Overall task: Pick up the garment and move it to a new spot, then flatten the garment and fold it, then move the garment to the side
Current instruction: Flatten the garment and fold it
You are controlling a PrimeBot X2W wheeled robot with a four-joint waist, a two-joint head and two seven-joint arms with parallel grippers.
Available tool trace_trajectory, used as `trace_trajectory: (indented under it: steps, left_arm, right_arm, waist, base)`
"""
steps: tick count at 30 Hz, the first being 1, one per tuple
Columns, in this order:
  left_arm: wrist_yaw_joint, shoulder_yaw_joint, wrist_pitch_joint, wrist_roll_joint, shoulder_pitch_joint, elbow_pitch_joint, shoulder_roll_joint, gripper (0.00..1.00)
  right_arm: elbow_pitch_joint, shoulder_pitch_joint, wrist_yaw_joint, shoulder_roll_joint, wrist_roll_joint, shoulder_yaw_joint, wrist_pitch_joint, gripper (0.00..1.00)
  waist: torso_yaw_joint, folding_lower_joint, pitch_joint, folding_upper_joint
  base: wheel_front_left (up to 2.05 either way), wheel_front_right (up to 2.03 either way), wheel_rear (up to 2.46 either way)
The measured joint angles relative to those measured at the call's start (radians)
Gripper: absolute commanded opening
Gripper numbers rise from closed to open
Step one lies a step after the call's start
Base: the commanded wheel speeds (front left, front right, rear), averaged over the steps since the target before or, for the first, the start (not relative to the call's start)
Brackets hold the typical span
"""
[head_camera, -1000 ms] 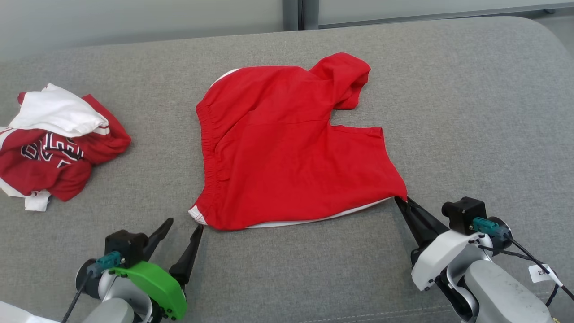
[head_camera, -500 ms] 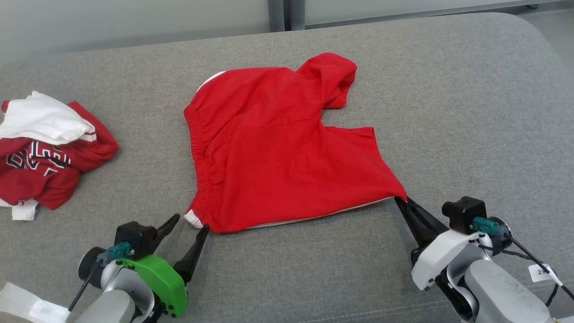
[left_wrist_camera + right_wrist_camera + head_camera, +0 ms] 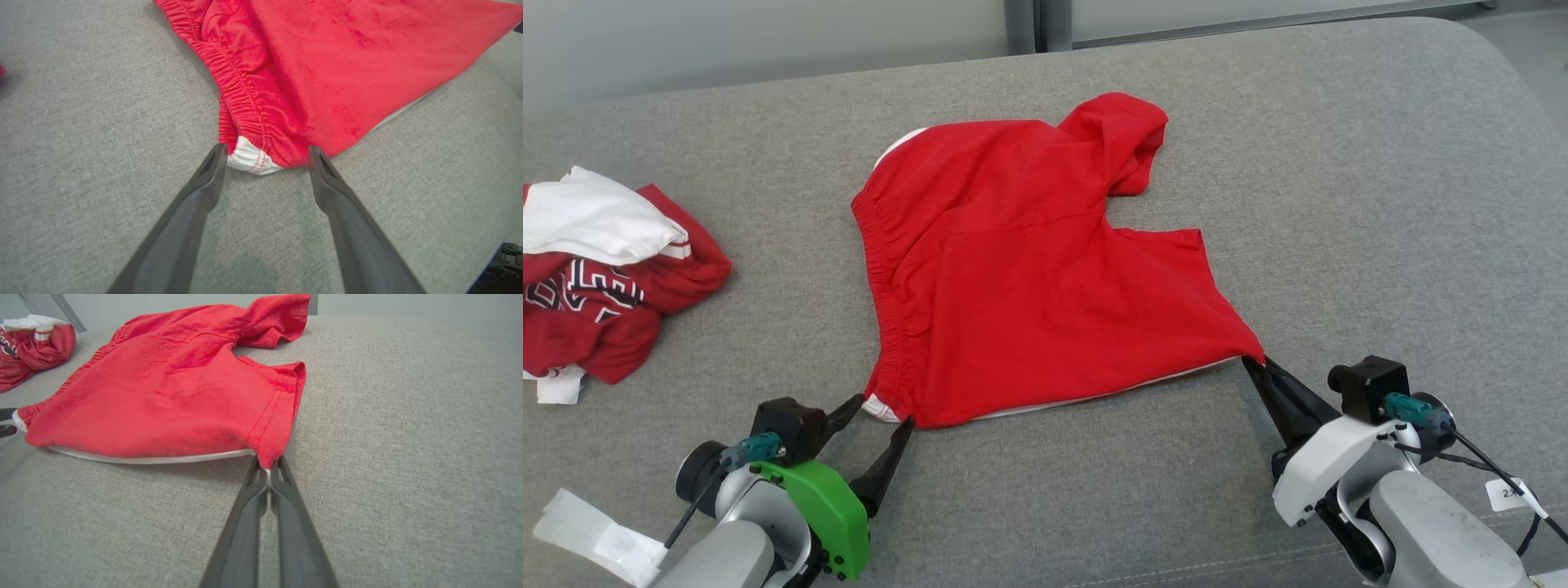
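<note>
In the middle of the grey fabric-covered bench [image 3: 1380, 204] lies a pair of red shorts [image 3: 1029, 269], spread mostly flat. The gathered elastic waistband [image 3: 886, 286] runs along the left edge, from far to near. The far leg [image 3: 1123, 139] is bunched and folded over on itself. The near leg [image 3: 1176, 310] lies smoother and stretches out to a point at the near right. A thin white trim [image 3: 1094, 398] shows along the near edge, and a small white patch [image 3: 249, 157] marks the near-left corner of the waistband.

The right end effector [image 3: 1248, 363] is closed tight on the near-right corner of the shorts, with its two dark fingers pressed together around the hem. The cloth is drawn taut toward that pinch.

The left end effector [image 3: 884, 409] is spread wide and holds nothing. Its fingertips sit low over the bench, one on each side of the white waistband corner and just beside it. Whether they touch the cloth cannot be told.

Well apart, at the far left of the bench, is a crumpled red and white garment [image 3: 596, 286] with black and white lettering. A white paper tag [image 3: 596, 539] shows at the near-left corner, beside the left arm. A pale wall [image 3: 768, 41] rises behind the bench.
</note>
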Motion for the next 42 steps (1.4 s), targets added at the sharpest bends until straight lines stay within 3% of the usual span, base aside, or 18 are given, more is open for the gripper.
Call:
trace_trajectory:
  steps: [3, 6, 10, 14, 19, 22, 24, 27, 31, 35, 42]
  left_arm:
    - [-0.004, -0.007, 0.005, 0.0, -0.003, 0.007, 0.0, 0.55]
    - [-0.005, -0.025, 0.01, 0.0, -0.007, 0.008, 0.0, 0.36]
    - [-0.01, -0.045, 0.013, 0.016, -0.012, 0.012, 0.001, 0.19]
    - [-0.013, -0.071, 0.014, 0.053, -0.032, 0.023, 0.002, 0.18]
    - [-0.013, -0.092, 0.021, 0.066, -0.048, 0.045, -0.004, 0.38]
    - [-0.013, -0.103, 0.023, 0.081, -0.055, 0.062, -0.004, 0.39]
    - [-0.015, -0.108, 0.023, 0.085, -0.058, 0.072, -0.006, 0.32]
    - [-0.015, -0.107, 0.022, 0.09, -0.059, 0.09, -0.011, 0.0]
    - [-0.015, -0.083, 0.003, 0.072, -0.058, 0.098, -0.033, 0.0]
    - [-0.015, 0.048, -0.071, -0.094, -0.044, 0.072, -0.091, 0.0]
    - [-0.015, 0.157, -0.106, -0.196, -0.034, -0.013, -0.118, 0.0]
  right_arm:
    - [0.001, 0.0, 0.004, 0.002, 0.0, -0.002, 0.0, 0.0]
    - [0.001, 0.0, 0.004, 0.003, -0.001, -0.005, 0.0, 0.0]
    - [0.003, -0.001, 0.004, 0.003, -0.004, -0.006, 0.0, 0.0]
    - [0.005, -0.004, 0.005, 0.003, -0.008, -0.008, 0.0, 0.0]
    - [0.01, -0.005, 0.013, 0.004, -0.011, -0.008, 0.0, 0.0]
    - [0.012, -0.005, 0.013, 0.006, -0.017, -0.007, 0.0, 0.0]
    - [0.013, -0.005, 0.013, 0.007, -0.017, -0.007, 0.0, 0.0]
    - [0.016, -0.005, 0.013, 0.008, -0.018, -0.007, 0.0, 0.0]
    - [0.018, -0.005, 0.015, 0.013, -0.017, -0.011, 0.0, 0.0]
    - [-0.003, -0.005, 0.015, 0.022, -0.005, -0.059, 0.0, 0.0]
    - [-0.04, -0.024, 0.013, -0.007, -0.007, -0.091, 0.0, 0.0]
  waist:
    - [-0.001, 0.0, 0.001, 0.0]
    - [-0.001, 0.0, 0.002, 0.0]
    - [0.0, 0.0, 0.002, 0.0]
    - [0.0, 0.0, 0.0, 0.0]
    - [0.0, 0.0, -0.004, 0.0]
    - [-0.002, 0.0, -0.007, 0.0]
    - [-0.004, 0.0, -0.009, 0.0]
    - [-0.006, 0.0, -0.013, 0.0]
    - [-0.009, 0.0, -0.018, 0.0]
    - [-0.01, 0.0, -0.024, 0.0]
    - [-0.005, 0.0, -0.03, 0.0]
  base:
    - [0.0, 0.0, 0.0]
    - [0.0, 0.0, 0.0]
    - [0.0, 0.0, 0.0]
    - [0.0, 0.0, 0.0]
    - [0.0, 0.0, 0.0]
    - [0.0, 0.0, 0.0]
    - [0.0, 0.0, 0.0]
    - [0.0, 0.0, 0.0]
    - [0.0, 0.0, 0.0]
    - [0.0, 0.0, 0.0]
    - [0.0, 0.0, 0.0]
